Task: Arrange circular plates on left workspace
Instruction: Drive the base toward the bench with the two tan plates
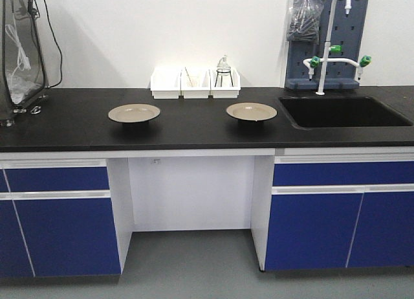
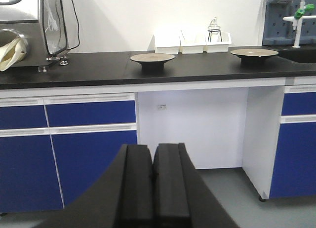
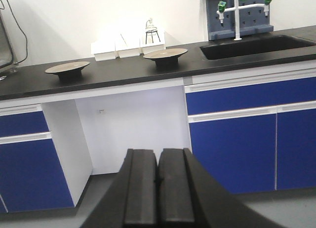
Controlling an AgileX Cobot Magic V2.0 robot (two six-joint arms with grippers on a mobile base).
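Black benchtop (image 1: 71, 127) is recorded bearing left plate (image 1: 134, 112) and right plate (image 1: 251, 110), well apart. White bins (image 1: 195, 83) are noted at 12 o'clock between them, and a sink (image 1: 343, 111) at 3 o'clock. Left gripper (image 2: 153, 151) and right gripper (image 3: 158, 153) are held above bench height before the cabinets, jaws pressed together.

Matte black left hand (image 2: 153, 149), matching right hand (image 3: 158, 153)

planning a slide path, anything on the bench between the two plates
Nothing: between the left plate and the right plate the black benchtop is bare, as the front view shows.
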